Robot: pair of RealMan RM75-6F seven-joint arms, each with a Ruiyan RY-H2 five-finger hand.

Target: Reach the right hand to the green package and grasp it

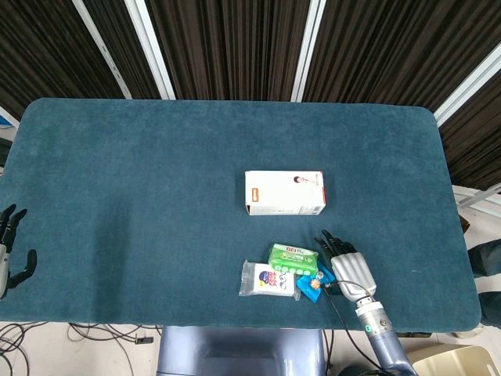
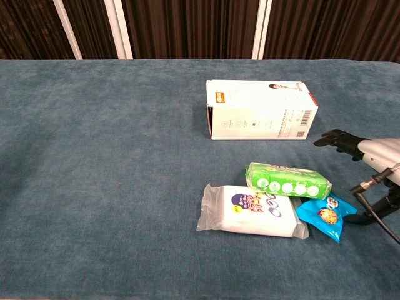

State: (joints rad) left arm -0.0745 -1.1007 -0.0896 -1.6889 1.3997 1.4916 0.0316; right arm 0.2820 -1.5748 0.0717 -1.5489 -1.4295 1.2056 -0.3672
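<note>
The green package (image 1: 293, 257) (image 2: 287, 179) lies partly on a white pack and a blue packet near the blue table's front edge, long side running left to right. My right hand (image 1: 345, 266) (image 2: 370, 162) hovers just right of it, fingers spread and pointing away from me, holding nothing and apart from the package. My left hand (image 1: 11, 249) hangs at the table's left front edge, fingers apart and empty; the chest view does not show it.
A white box (image 1: 284, 193) (image 2: 259, 109) lies behind the green package. A white wipes pack (image 1: 268, 279) (image 2: 252, 211) and a small blue snack packet (image 1: 315, 280) (image 2: 327, 215) lie partly under the package's front side. The blue table (image 1: 141, 180) spreads wide to the left.
</note>
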